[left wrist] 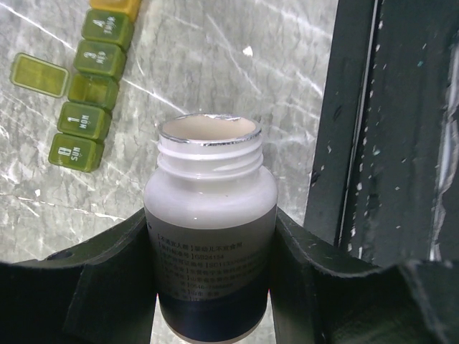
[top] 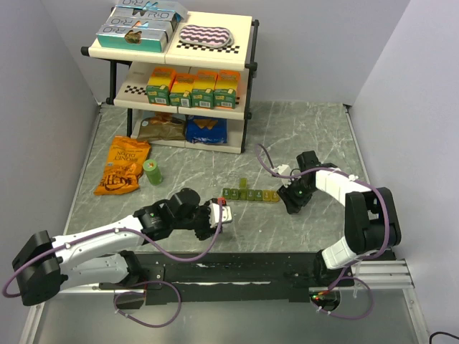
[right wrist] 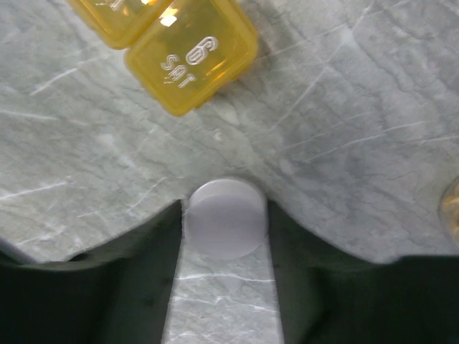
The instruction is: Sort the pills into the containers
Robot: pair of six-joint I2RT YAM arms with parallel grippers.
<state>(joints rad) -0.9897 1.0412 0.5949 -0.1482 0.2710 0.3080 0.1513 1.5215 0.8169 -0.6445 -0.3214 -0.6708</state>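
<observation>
The sorting looks barely begun. The pill box [top: 249, 194] lies across the middle of the table [top: 315, 143], a little toward the near edge, with its green end to the left and its yellow end to the right. In the left wrist view only one compartment [left wrist: 93, 91], just past the one marked MON, stands open. Its lid [left wrist: 39, 74] is flipped out to the side, and no pill shows inside it. The other lids are down, and their contents cannot be made out, so most or all of the filling seems left to do.

The left arm reaches low along the near edge. The left tool [top: 217, 213] is clamped on an uncapped white bottle [left wrist: 210, 208], which lies nearly level just near of the box's green end with its mouth toward the box. The right arm folds back from the right edge and points down at the yellow end. The right tool [top: 292, 203] is opening around a white disc [right wrist: 226, 217] just beside the SAT compartment [right wrist: 192, 61]. Both fingers are at the disc's sides. Whether it is a large tablet or the bottle's cap cannot be told.
</observation>
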